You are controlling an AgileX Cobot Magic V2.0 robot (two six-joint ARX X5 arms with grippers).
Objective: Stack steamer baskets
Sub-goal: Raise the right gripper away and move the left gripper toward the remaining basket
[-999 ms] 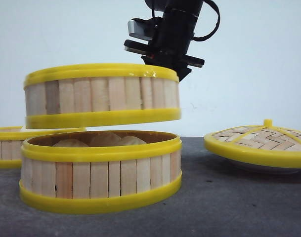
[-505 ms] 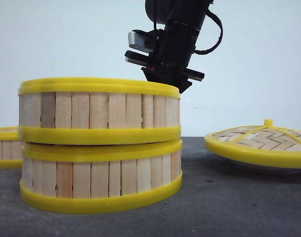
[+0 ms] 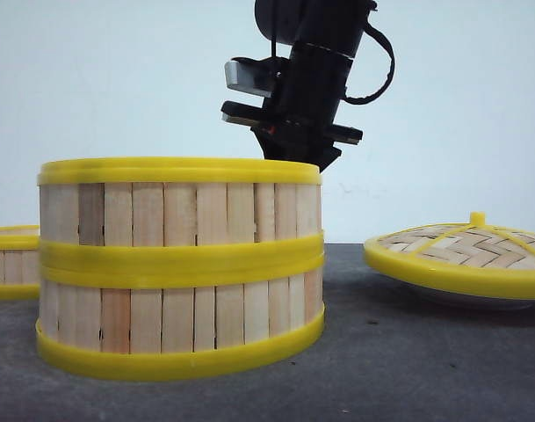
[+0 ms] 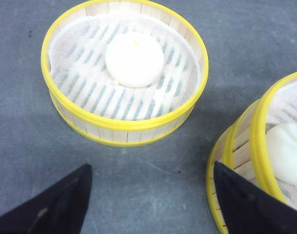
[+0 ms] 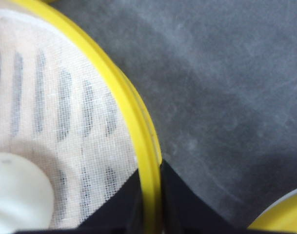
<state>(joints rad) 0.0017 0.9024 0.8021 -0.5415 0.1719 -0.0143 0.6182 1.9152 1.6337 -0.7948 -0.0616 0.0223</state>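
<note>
Underneath everything lies a dark grey surface (image 3: 408, 352), and the biggest thing on it is a stack of two steamer baskets near its front left part: the upper basket (image 3: 179, 207) sits squarely on the lower basket (image 3: 175, 321), their yellow rims meeting in a double band halfway up the stack. Next in size is the third basket (image 4: 124, 73), standing alone on the surface towards the left edge, beside the stack but apart from it; in the front view only a sliver of it peeks out behind the stack. It is lined with white cloth and holds one white bun (image 4: 134, 58) near its middle. Over by the right edge rests a domed woven lid (image 3: 465, 255) with a yellow rim and knob, well apart from the stack. Above the stack's far right side hangs the black right arm (image 3: 311, 70), and its right gripper (image 5: 149, 195) is clamped on the upper basket's yellow rim, one finger inside against the cloth lining and one outside. A second bun (image 5: 19, 195) lies in that upper basket, just inside the rim. The left gripper (image 4: 150, 200) hovers over bare surface between the lone basket and the stack, its dark fingers (image 4: 55, 204) spread wide with nothing between them, one of them close beside the stack's wall.
</note>
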